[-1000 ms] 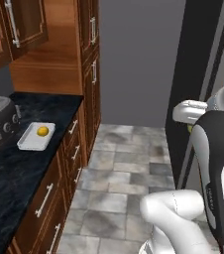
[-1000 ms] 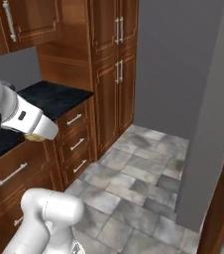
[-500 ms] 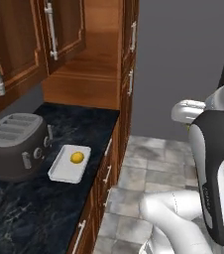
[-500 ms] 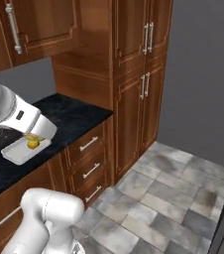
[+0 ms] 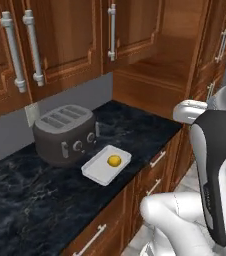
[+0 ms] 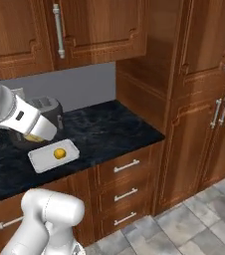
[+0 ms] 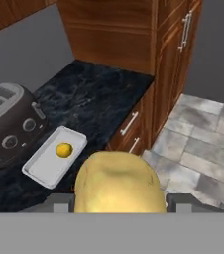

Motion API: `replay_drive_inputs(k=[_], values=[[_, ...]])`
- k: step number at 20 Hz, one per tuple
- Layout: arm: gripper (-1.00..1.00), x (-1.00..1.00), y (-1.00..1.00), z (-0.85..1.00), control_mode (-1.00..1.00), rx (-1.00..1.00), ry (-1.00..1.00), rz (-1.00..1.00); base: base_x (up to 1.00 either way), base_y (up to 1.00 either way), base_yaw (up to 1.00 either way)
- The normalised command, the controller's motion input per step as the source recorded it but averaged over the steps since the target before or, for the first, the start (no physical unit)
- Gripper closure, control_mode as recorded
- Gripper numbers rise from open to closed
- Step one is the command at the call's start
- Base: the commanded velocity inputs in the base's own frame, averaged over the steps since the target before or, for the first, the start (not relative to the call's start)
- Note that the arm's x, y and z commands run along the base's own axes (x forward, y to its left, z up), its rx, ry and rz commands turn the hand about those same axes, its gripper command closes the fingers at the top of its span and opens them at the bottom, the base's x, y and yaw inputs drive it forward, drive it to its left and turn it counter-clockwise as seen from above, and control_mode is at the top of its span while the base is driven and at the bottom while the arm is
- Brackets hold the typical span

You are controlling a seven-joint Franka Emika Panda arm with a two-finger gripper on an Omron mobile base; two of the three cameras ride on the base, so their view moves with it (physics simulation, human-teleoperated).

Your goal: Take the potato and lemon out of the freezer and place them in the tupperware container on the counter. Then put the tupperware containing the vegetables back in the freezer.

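We hold the potato (image 7: 120, 182) tight between the two fingers of our gripper (image 7: 119, 201), one on each side of it. It sits right in front of the hand camera, big and pale yellow. We carry it like this so it does not drop on the way to the tray.

The tupperware container (image 7: 40, 163) lies below and ahead of our gripper, a little to the left in the hand view, on the counter (image 7: 99, 99). The lemon (image 7: 64, 149) already rests inside it, toward the far end, so there is bare room left for the potato. The toaster (image 7: 7, 124) stands just beside the tray, farther left.

From the right base view, our hand hangs over the counter near the tray (image 6: 35, 158) and the lemon (image 6: 59, 153).

Half a second ago the tray looked smaller and farther off. The whole picture has shifted, so it is our base that has driven closer. The freezer side has slipped out of the pictures. The lemon sits in the same spot in the tray.
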Motion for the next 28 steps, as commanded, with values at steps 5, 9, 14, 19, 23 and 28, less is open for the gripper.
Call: replay_drive_inputs(k=[5,9,14,19,23,28], values=[[1.0,0.0,0.0,0.0,1.0,0.0,0.0,0.0,0.34,-0.37,0.73],[1.0,0.0,0.0,0.0,1.0,0.0,0.0,0.0,0.02,-0.48,0.68],[1.0,0.0,0.0,0.0,1.0,0.0,0.0,0.0,0.27,-0.45,0.61],[1.0,0.18,-0.04,-0.24,-1.0,0.0,0.05,0.18,0.13,-0.2,0.29],[1.0,0.93,0.0,-0.79,-1.0,0.0,0.26,0.32,0.0,0.0,0.0],[1.0,1.0,0.0,-0.99,-1.0,-0.01,0.27,0.22,0.0,0.0,0.0]])
